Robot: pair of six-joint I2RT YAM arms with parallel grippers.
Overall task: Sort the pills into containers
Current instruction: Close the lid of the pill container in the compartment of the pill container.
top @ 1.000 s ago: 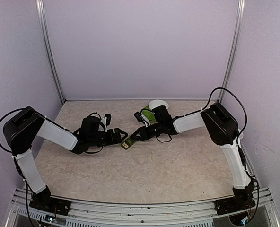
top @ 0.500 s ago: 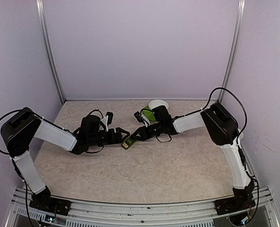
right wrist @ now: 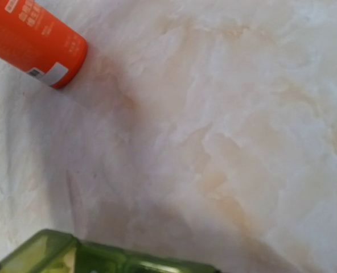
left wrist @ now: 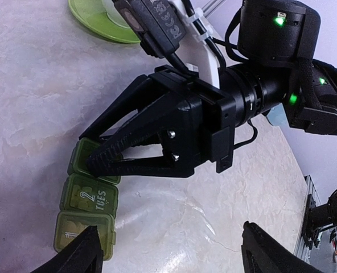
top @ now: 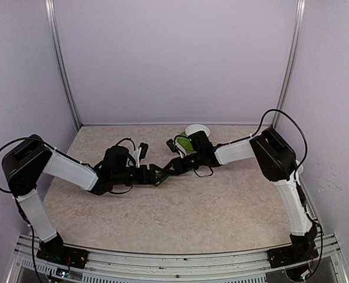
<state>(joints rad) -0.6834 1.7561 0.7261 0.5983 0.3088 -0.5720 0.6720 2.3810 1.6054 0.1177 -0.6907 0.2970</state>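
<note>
The containers (left wrist: 89,196) are a small green strip of three joined lidded compartments lying on the table; two lids read "2 TUES" and "1", and pale pills show through them. The strip also shows in the top view (top: 158,178) and along the bottom of the right wrist view (right wrist: 100,259). My right gripper (left wrist: 97,159) has its fingers closed together on the strip's far end compartment. My left gripper (left wrist: 177,256) is open, low over the table. One fingertip (left wrist: 86,253) is beside the compartment marked "1"; the other is far to the right.
A green bowl (left wrist: 100,23) lies behind the right gripper, with a white bowl (top: 197,130) past it in the top view. An orange-red bottle (right wrist: 32,40) stands upright on the marbled table (top: 221,200). The enclosure walls stand close around.
My left gripper has moved right, closing in on the strip and the right gripper. The right arm and the strip have stayed in place.
</note>
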